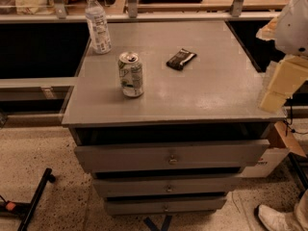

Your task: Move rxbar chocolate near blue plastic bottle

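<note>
You see the rxbar chocolate (181, 58) lying flat on the table (207, 97), right of the upright soda can (131, 74) and well apart from the blue plastic bottle (97, 24) standing at the far left corner. Your hand (278, 86) hangs beside the table's right edge.
</note>
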Robot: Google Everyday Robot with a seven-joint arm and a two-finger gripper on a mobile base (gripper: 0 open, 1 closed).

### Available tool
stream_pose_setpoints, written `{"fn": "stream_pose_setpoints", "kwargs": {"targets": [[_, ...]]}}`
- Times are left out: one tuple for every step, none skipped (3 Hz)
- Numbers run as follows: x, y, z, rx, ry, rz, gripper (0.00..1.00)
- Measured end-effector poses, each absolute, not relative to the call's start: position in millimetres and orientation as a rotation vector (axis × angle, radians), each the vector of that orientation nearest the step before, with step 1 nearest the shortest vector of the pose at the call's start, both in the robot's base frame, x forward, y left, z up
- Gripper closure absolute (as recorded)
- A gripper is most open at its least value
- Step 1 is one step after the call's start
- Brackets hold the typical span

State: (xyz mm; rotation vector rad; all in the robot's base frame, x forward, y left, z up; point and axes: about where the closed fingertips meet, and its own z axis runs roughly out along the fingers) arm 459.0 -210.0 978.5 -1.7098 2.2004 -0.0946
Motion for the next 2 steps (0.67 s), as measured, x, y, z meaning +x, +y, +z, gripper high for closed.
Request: {"fn": "stream_pose_setpoints", "kwargs": {"targets": [[505.1,-205.0,977.3,-1.669,2.181,-0.055,0.00],[562.1,-199.5,979.7,-1.594,2.177,-0.038,0.00]]}}
